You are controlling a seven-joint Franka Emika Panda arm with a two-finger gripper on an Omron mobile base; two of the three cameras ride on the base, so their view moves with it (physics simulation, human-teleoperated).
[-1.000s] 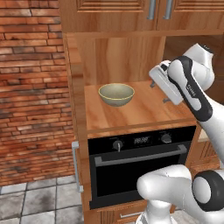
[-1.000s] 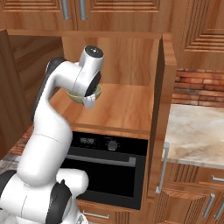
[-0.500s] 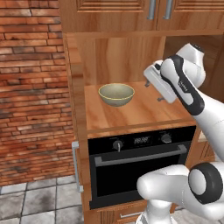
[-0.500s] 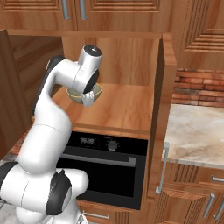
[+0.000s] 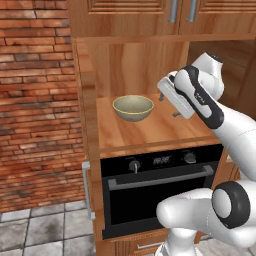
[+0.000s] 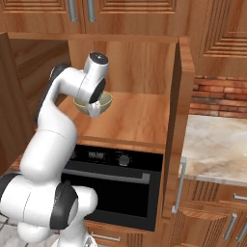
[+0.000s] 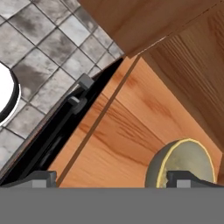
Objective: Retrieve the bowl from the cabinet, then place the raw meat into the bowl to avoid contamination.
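**BOWL OFFSET FROM OPEN GRIPPER: APPROACH NOT YET ALIGNED**

Located: one bowl (image 5: 133, 107), pale olive with a yellowish rim, upright on the wooden shelf (image 5: 150, 131) of the open cabinet (image 6: 176, 91), directly above the black oven (image 5: 160, 187). Seated toward the left half of the shelf as seen from the left base view, clear of the side wall and the front edge.

Located: one gripper (image 5: 167, 106), just beside the bowl on its right, at about rim height, not touching. Fingers spread wide and released; nothing between them.

In the hand view, bowl (image 7: 183, 164) at the lower right, partly behind one dark fingertip (image 7: 181, 179), the other fingertip far to the left over bare shelf. Bowl therefore off centre, toward one finger rather than between both.

No long axis on the bowl: round, so any approach angle across the rim equal.

Judged requirement: shift toward the bowl to straddle its rim before closing.

Count: one bowl, one gripper, one oven. Raw meat not located.
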